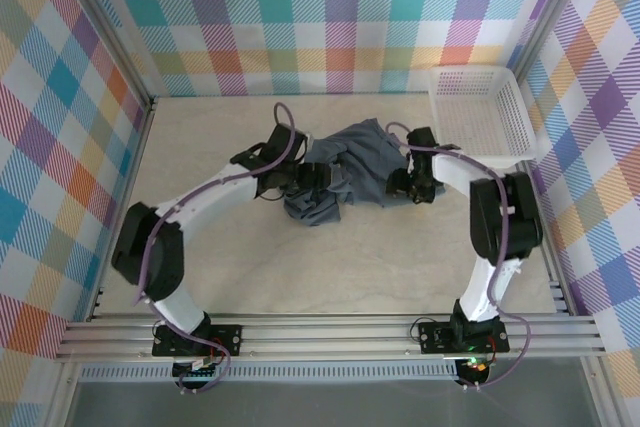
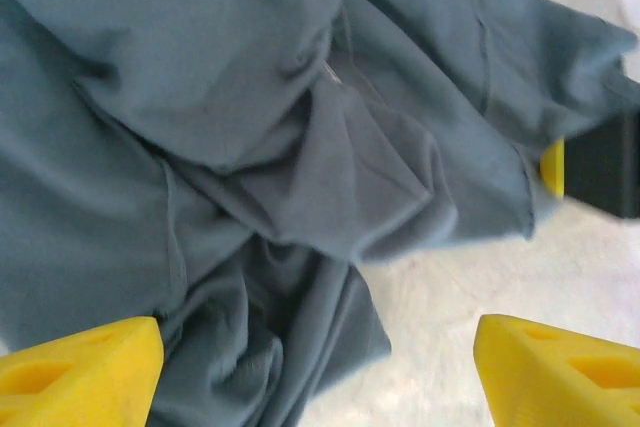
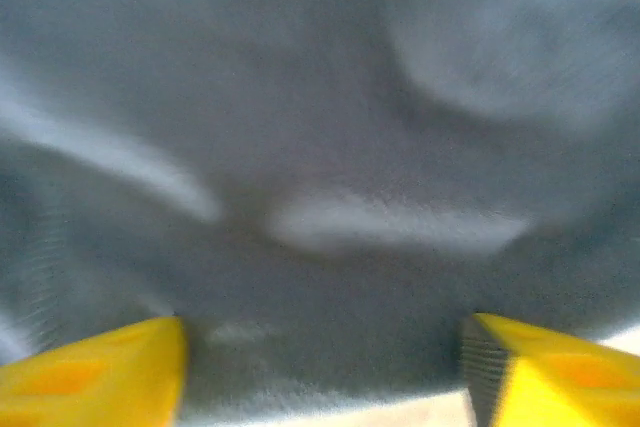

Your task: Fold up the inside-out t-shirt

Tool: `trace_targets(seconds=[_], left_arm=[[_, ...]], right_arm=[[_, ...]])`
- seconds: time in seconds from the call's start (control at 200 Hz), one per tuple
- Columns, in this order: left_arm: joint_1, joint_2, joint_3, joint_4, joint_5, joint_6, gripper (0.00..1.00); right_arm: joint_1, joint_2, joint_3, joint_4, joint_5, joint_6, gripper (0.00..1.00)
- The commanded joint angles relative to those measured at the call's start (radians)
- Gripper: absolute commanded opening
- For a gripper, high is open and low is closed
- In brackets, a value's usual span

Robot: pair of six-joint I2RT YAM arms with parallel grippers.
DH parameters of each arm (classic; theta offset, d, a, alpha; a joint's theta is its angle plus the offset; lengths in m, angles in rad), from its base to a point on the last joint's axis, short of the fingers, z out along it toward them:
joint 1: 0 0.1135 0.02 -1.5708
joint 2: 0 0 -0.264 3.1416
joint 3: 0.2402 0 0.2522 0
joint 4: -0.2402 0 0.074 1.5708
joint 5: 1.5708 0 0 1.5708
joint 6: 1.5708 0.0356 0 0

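Lying crumpled on the pale wooden table [image 1: 350, 267], the plain dark slate-grey t-shirt of thin soft fabric [image 1: 345, 162] forms a heap around the middle, toward the far side, in the top view. The left gripper [image 1: 300, 179] hovers above its left part and the right gripper [image 1: 402, 185] meets its right edge. From up here I cannot tell how either set of jaws stands. A white plastic mesh basket [image 1: 480, 112] stands in the far right corner, apart from the cloth.

At the left wrist, the left gripper [image 2: 320, 367] is released. Its yellow fingers [image 2: 80, 377] are spread wide, high above the t-shirt [image 2: 250, 127], with cloth and some bare table [image 2: 450, 287] between them. A yellow fingertip [image 2: 552, 167] of the other arm touches the hem at the right.

At the right wrist the picture is blurred, yet the right gripper [image 3: 320, 377] is plainly unclamped. Its yellow fingers [image 3: 90, 377] are held wide, with the t-shirt [image 3: 320, 147] close in front.
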Motion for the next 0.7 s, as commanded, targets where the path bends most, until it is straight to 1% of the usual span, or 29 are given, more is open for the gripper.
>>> trace_targets(seconds=[0.0,0.025,0.06,0.08,0.15,0.22,0.26,0.28,0.33,0.375,0.4,0.45,0.465,0.495,0.505,0.59,0.695], left_arm=[[0.001,0.094,0.12,-0.023,-0.091,-0.059,0.82],[0.001,0.125,0.15,-0.03,-0.117,-0.06,0.82],[0.001,0.166,0.187,-0.041,-0.153,-0.058,0.83],[0.002,0.183,0.22,-0.049,-0.177,-0.055,0.83],[0.003,0.283,0.345,-0.098,-0.229,-0.032,0.84],[0.003,0.403,0.495,-0.167,-0.261,-0.011,0.85],[0.004,0.477,0.578,-0.211,-0.292,-0.006,0.83],[0.005,0.511,0.62,-0.237,-0.309,-0.006,0.8],[0.01,0.586,0.716,-0.288,-0.322,-0.003,0.68],[0.02,0.637,0.78,-0.312,-0.274,0.008,0.58],[0.026,0.657,0.804,-0.317,-0.226,0.02,0.5],[0.043,0.681,0.85,-0.335,-0.133,0.04,0.23],[0.049,0.684,0.86,-0.342,-0.113,0.04,0.17],[0.059,0.677,0.87,-0.349,-0.092,0.041,0.02],[0.064,0.672,0.871,-0.349,-0.088,0.041,0.0],[0.108,0.583,0.862,-0.354,-0.063,0.042,0.0],[0.171,0.398,0.834,-0.348,-0.045,0.04,0.0]], right_arm=[[0.003,0.008,0.002,0.082,-0.086,0.042,0.22],[0.003,-0.008,-0.01,0.098,-0.094,0.049,0.12],[0.003,-0.042,-0.032,0.125,-0.097,0.059,0.03],[0.003,-0.064,-0.047,0.143,-0.098,0.06,0.0],[0.003,-0.128,-0.074,0.167,-0.09,0.053,0.0],[0.003,-0.159,-0.062,0.132,-0.102,0.031,0.0],[0.003,-0.174,-0.054,0.109,-0.114,0.023,0.0],[0.003,-0.182,-0.052,0.103,-0.12,0.021,0.0],[0.002,-0.207,-0.058,0.094,-0.127,0.026,0.0],[0.003,-0.232,-0.066,0.091,-0.126,0.038,0.0],[0.003,-0.248,-0.068,0.087,-0.121,0.045,0.0],[0.001,-0.285,-0.073,0.08,-0.103,0.064,0.0],[-0.001,-0.297,-0.074,0.078,-0.093,0.07,0.0],[-0.005,-0.323,-0.073,0.073,-0.078,0.081,0.0],[-0.007,-0.331,-0.072,0.071,-0.074,0.085,0.0],[-0.033,-0.411,-0.052,0.042,-0.029,0.12,0.0],[-0.082,-0.517,-0.016,0.023,-0.011,0.161,0.0]])
